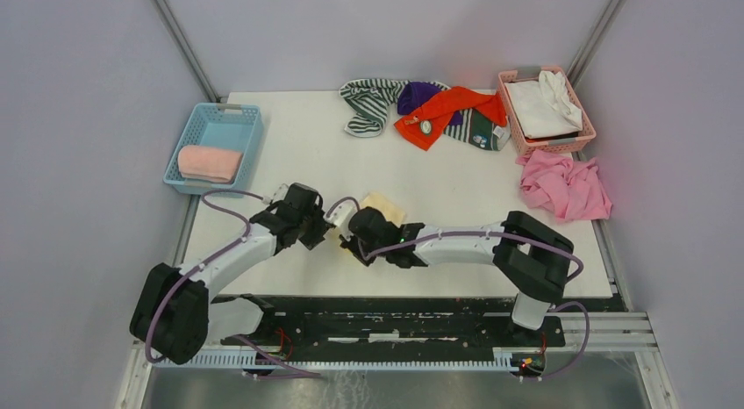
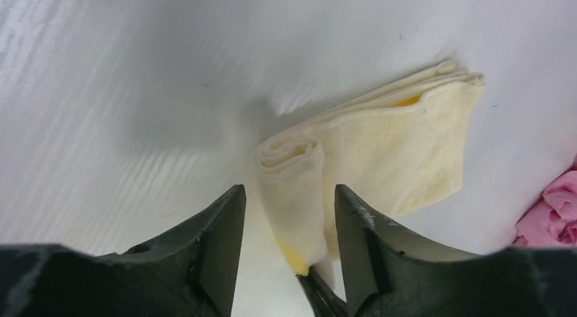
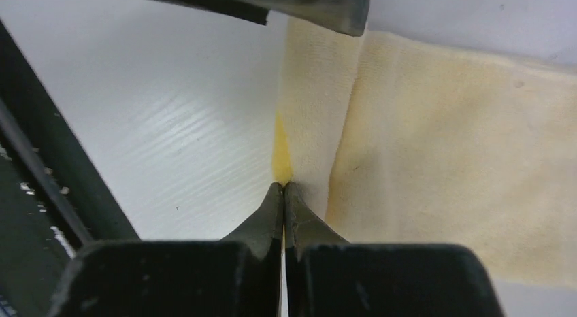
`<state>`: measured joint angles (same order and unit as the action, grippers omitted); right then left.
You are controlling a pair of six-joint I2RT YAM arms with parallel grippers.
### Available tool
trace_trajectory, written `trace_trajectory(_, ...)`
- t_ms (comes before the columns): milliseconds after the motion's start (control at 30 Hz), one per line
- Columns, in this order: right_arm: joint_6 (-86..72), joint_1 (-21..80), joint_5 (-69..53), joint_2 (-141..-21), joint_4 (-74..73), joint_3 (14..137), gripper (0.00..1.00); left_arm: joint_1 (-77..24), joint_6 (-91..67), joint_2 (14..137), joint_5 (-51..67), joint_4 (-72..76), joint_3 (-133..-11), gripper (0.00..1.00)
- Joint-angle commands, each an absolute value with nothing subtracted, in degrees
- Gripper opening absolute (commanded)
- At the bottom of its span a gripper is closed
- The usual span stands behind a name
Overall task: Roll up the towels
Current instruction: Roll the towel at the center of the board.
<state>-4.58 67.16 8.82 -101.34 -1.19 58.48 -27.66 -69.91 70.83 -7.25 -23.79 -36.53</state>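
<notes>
A pale yellow towel (image 1: 384,207) lies partly rolled on the white table (image 1: 289,163) in front of the arms. In the left wrist view its rolled end (image 2: 294,174) sits between the fingers of my left gripper (image 2: 287,198), which is open and stands either side of the roll with small gaps. My right gripper (image 3: 283,188) is shut on the near end of the roll, and its tip (image 2: 318,290) shows in the left wrist view. The unrolled part (image 3: 463,167) lies flat to the right. In the top view the left gripper (image 1: 321,226) and right gripper (image 1: 351,244) are close together.
A blue basket (image 1: 217,112) at the left holds a folded light pink towel (image 1: 210,162). Striped (image 1: 367,102), purple (image 1: 417,95) and orange-red (image 1: 443,111) towels are piled at the back. A pink basket (image 1: 586,119) holds white cloth. A crumpled pink towel (image 1: 566,186) lies at the right.
</notes>
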Motion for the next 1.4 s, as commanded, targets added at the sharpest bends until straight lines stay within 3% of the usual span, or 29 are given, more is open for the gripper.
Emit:
trace_trajectory(0,-15.45,60.60,-14.69,-99.45,3.59,56.53,0.00,-25.83,-67.58,63.58,-10.23,-20.26,-32.82,0.62)
trace_trajectory(167,-29.37,53.14,-29.17,-103.48,15.27,53.66,0.00,-23.08,-64.76,55.18,-9.17,-19.33,-28.42,0.72)
trace_trajectory(333,-47.24,46.11,-38.28,-109.74,34.79,48.25,0.00,-22.44,-63.14,48.60,-4.97,-15.65,-23.44,0.74)
trace_trajectory(600,-69.34,39.08,-43.00,-120.67,60.55,42.60,0.01,-22.15,-61.76,49.78,1.89,-6.54,-19.06,0.75)
trace_trajectory(1233,-71.32,33.90,-43.19,-126.89,51.77,40.36,0.01,-21.99,-57.14,77.51,12.30,16.09,-24.31,0.67)
trace_trajectory(1367,-71.23,33.37,-43.58,-127.72,51.77,40.41,0.00,-21.98,-56.34,81.86,12.19,16.95,-25.75,0.60)
